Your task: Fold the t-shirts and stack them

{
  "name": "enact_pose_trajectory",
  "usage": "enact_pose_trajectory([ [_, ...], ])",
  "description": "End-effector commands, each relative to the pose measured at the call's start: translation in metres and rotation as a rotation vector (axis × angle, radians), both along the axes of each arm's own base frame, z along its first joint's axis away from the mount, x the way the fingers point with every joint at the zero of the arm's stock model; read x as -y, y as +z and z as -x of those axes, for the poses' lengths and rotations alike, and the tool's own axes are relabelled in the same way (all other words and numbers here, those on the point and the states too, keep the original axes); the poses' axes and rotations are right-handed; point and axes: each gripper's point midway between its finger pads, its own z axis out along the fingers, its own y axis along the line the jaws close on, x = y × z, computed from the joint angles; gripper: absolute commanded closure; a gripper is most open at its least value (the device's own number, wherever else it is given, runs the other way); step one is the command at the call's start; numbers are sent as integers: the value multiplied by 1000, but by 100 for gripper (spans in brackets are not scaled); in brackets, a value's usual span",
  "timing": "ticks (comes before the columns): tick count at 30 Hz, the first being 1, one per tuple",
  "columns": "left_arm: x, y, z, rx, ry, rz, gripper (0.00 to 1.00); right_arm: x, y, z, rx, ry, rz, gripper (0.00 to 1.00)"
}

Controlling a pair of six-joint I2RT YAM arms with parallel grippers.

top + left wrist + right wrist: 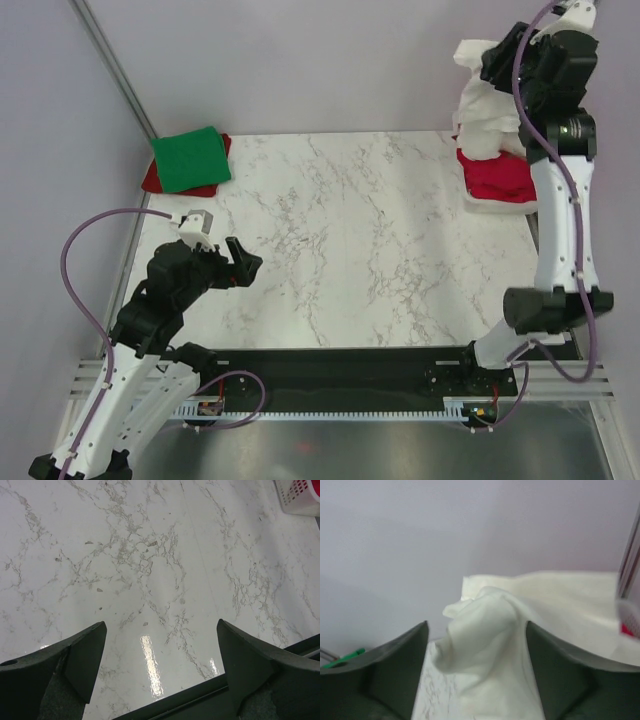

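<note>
Two hands, R first: my right hand (pixel 477 625) is up at the far R corner, fingers apart, w/ the white t-shirt (pixel 480 645) bunched in the gap and leaning on the R-side finger; not clamped as far as I can see. Cloth drapes down from there onto the basket (pixel 500 206), which sits at the table's (pixel 350 250) R edge w/ a red t-shirt (pixel 497 178) in it. Grey wall close behind, little room that side. My left hand (pixel 161 625) hovers well above bare marble nr the near-L edge, fingers wide apart, nothing btwn them. Black strip (pixel 200 696) of the near edge is just below the fingertips. Far-L corner: green t-shirt (pixel 190 158) folded, lying on another red one (pixel 153 180), overhanging the table edge. Whole middle of the table is open marble.
</note>
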Motion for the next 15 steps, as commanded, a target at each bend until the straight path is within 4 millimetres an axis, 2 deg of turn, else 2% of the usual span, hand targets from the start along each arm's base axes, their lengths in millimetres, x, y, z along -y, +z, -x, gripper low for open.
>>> enact_pose_trajectory([
  [1, -3, 14, -1, 51, 0, -11, 2, 3, 114, 88, 394, -58, -10, 4],
  [2, -4, 14, -1, 52, 3, -12, 2, 17, 77, 78, 309, -134, -12, 2],
  [3, -4, 14, -1, 50, 3, -12, 2, 35, 47, 79, 207, -237, -9, 2],
  [4, -4, 14, -1, 50, 5, -12, 2, 51, 7, 77, 96, -328, -11, 2],
  [5, -3, 14, -1, 50, 2, -11, 2, 75, -23, 85, 4, -473, -5, 2],
  [6, -4, 13, -1, 47, 5, -13, 2, 84, -67, 91, -125, -527, -40, 2],
  [7, -4, 12, -2, 44, 4, -15, 2, 84, -125, 91, -267, -518, -31, 2],
  [8, -4, 12, -2, 43, 7, -16, 2, 59, -159, 83, -350, -369, -65, 2],
  [9, -4, 11, -2, 39, 6, -17, 1, 46, -186, 82, -405, -305, -81, 2],
  [10, -4, 11, -3, 37, 6, -18, 2, 34, -212, 84, -459, -261, -112, 2],
  [11, -2, 10, -2, 33, -3, -16, 1, 25, -254, 95, -549, -232, -120, 2],
  [12, -1, 9, -2, 30, -7, -19, 1, 10, -264, 95, -550, -183, -127, 2],
  [13, -1, 9, -2, 27, -10, -19, 1, 4, -278, 105, -570, -174, -140, 2],
  [15, -1, 9, -2, 25, -6, -16, 1, -15, -279, 106, -548, -97, -164, 2],
])
